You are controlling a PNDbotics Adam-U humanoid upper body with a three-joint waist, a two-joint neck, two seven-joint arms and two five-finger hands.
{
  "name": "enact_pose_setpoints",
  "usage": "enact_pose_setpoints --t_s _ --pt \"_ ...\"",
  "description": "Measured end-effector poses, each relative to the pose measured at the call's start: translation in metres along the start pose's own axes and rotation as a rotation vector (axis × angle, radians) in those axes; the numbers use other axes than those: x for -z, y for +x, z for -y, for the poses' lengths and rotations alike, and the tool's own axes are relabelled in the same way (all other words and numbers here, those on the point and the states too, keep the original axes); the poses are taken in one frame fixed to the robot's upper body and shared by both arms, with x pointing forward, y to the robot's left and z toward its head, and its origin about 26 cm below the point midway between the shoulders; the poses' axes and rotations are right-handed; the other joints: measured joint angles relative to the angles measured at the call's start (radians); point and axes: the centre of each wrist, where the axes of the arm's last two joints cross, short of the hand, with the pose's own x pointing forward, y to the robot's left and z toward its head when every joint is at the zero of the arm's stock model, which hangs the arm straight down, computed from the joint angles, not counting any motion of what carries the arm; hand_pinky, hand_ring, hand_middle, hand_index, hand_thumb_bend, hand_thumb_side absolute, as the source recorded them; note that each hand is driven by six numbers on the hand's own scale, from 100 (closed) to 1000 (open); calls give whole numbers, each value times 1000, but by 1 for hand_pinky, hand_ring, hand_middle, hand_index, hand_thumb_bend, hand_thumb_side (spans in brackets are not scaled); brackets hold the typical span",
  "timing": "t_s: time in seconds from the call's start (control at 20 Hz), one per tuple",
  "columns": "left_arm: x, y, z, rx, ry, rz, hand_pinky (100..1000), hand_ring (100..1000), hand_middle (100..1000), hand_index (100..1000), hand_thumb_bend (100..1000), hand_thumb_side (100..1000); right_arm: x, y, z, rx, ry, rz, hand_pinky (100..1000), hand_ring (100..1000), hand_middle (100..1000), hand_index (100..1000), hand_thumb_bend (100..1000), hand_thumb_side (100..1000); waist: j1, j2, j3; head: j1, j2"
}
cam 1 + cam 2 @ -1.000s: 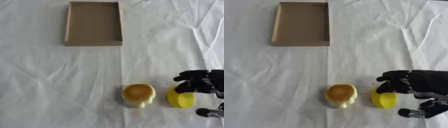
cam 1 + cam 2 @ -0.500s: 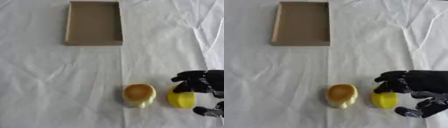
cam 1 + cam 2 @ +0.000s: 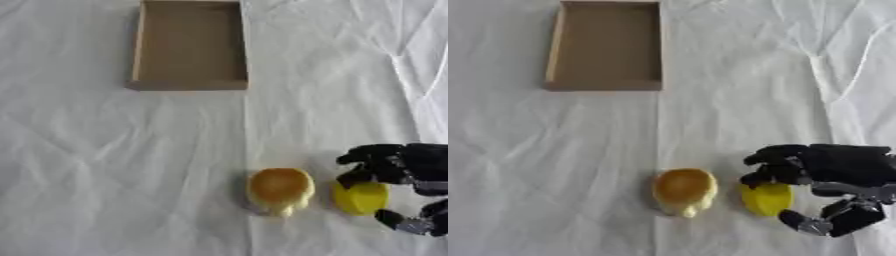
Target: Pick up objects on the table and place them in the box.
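right robot hand (image 3: 833, 172): seen at lower right, fingers curled over the yellow object (image 3: 766, 198), thumb below it; contact cannot be confirmed
yellow object: lying on the white-clothed surface (image 3: 553, 165)
bun-shaped object (image 3: 683, 190): placed just left of it, apart
box (image 3: 607, 47): set open at upper left, well apart

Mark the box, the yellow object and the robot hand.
box (image 3: 607, 46): right eye view, bare inner floor.
yellow object (image 3: 766, 199): right eye view, its visible top.
right robot hand (image 3: 837, 166): right eye view, back of the hand.
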Motion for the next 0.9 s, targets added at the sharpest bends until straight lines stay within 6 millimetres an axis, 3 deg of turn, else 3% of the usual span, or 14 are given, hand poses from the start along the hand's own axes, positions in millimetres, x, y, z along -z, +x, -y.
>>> enact_pose_setpoints --t_s 0.6,0.9 --pt "-1 0 1 -6 -1 -10 874 887 827 866 100 664 5 1 1 38 31 -9 959 950 741 993 112 100 0 0 2 -4 -7" --pt "-2 -1 4 -13 -3 -17 875 888 827 867 100 669 7 1 0 70 21 -9 941 905 658 935 100 100 0 0 2 -4 -7"
